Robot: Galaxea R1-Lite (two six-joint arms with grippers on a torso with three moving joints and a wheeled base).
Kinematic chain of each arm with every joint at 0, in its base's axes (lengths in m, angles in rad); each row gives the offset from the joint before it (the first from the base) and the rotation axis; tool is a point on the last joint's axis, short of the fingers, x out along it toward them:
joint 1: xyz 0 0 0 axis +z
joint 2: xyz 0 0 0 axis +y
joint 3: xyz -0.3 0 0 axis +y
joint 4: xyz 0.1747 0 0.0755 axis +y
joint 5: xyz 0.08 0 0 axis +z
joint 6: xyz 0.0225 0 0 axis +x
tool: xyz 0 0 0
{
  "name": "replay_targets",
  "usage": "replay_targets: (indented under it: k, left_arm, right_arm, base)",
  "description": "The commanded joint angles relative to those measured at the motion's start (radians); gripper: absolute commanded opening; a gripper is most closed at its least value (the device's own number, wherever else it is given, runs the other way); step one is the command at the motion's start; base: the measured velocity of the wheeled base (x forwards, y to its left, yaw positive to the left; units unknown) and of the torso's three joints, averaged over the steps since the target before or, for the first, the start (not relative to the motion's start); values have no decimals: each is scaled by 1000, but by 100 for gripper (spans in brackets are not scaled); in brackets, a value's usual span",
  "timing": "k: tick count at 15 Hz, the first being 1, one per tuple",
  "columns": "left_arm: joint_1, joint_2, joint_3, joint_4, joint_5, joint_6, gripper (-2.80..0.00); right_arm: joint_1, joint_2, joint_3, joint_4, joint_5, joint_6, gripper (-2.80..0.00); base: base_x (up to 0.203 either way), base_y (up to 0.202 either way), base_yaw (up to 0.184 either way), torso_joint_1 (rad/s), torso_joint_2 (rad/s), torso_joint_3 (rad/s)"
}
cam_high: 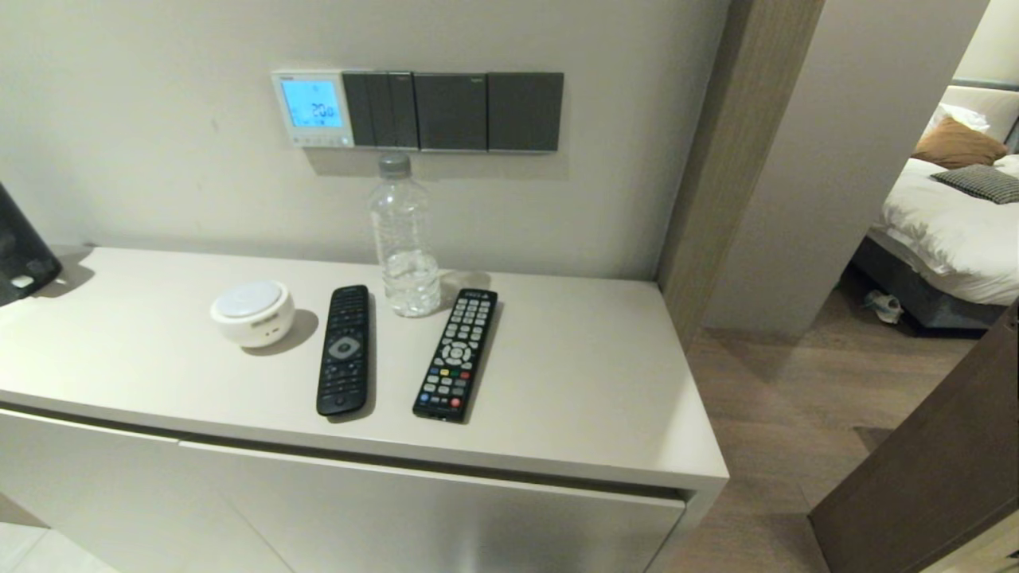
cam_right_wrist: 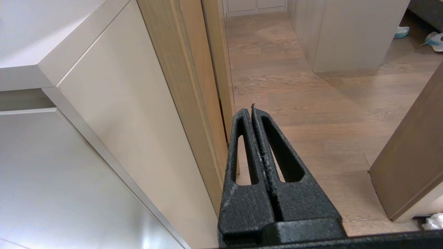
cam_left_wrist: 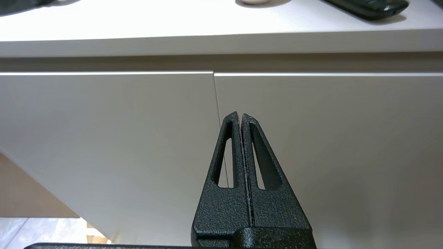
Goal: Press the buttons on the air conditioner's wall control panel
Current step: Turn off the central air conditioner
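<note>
The air conditioner's wall control panel (cam_high: 312, 108) is a small white square on the wall above the cabinet, its screen glowing light blue with digits. The buttons (cam_high: 318, 141) are a row of tiny white keys along its lower edge. Neither gripper shows in the head view. My left gripper (cam_left_wrist: 241, 116) is shut and empty, low in front of the cabinet doors (cam_left_wrist: 104, 138). My right gripper (cam_right_wrist: 251, 110) is shut and empty, low beside the cabinet's right end, above the wooden floor (cam_right_wrist: 311, 103).
Dark grey switch plates (cam_high: 454, 111) adjoin the panel on its right. On the cabinet top (cam_high: 597, 374) stand a clear water bottle (cam_high: 404, 239) below the switches, two black remotes (cam_high: 345, 350) (cam_high: 456, 354) and a round white device (cam_high: 251, 312). A wooden door frame (cam_high: 708, 159) stands on the right.
</note>
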Motion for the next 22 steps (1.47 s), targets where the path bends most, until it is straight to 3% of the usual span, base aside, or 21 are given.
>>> replay_targets:
  k: [1,4,7,12,15,22]
  left_arm:
    - [0,104,-58,-28,-5,-3,-280]
    - [-9,303,-135,-138,-23,-14,-280]
    - [-25,548,-338,-209,-59,-82,-280]
    - [-34,922,-759,-234,-144,-194,-280]
    - [-56,1070,-897,-235,-180,-269,-280]
    - [-91,1458,-1201,-255,-187,-397,-280]
  right_arm:
    - [0,2,2,0,0,0,-280]
    - [0,2,2,0,0,0,-280]
    - [0,2,2,0,0,0,-280]
    - [0,2,2,0,0,0,-280]
    - [0,2,2,0,0,0,-280]
    - [0,2,2,0,0,0,-280]
  base:
    - [0,0,0,0,0,0]
    - [0,0,0,0,0,0]
    - [0,0,0,0,0,0]
    - [0,0,0,0,0,0]
    - [0,0,0,0,0,0]
    - [0,0,0,0,0,0]
